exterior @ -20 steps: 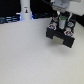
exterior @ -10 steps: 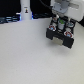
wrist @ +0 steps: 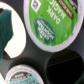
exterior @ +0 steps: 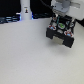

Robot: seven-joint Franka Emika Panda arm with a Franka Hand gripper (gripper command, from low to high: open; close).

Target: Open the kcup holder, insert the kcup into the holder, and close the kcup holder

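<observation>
1. Close by, the wrist view shows a small white kcup with a green lid [wrist: 51, 22] seated in the black boxy kcup holder [exterior: 60, 33], beside an empty slot [wrist: 64, 69].
2. The holder stands open on the white worktop [exterior: 30, 57]; closing seems left.
3. I cannot tell the claw's state.

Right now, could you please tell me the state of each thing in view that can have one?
kcup holder: open, tray of round slots exposed.
kcup: green top up, sitting in a slot.
neighbouring slot: empty.
second pod: in its slot, partly out of frame.
gripper: above the holder; open or shut cannot be told.
white robot part at the back: upright, apart from the holder.
</observation>
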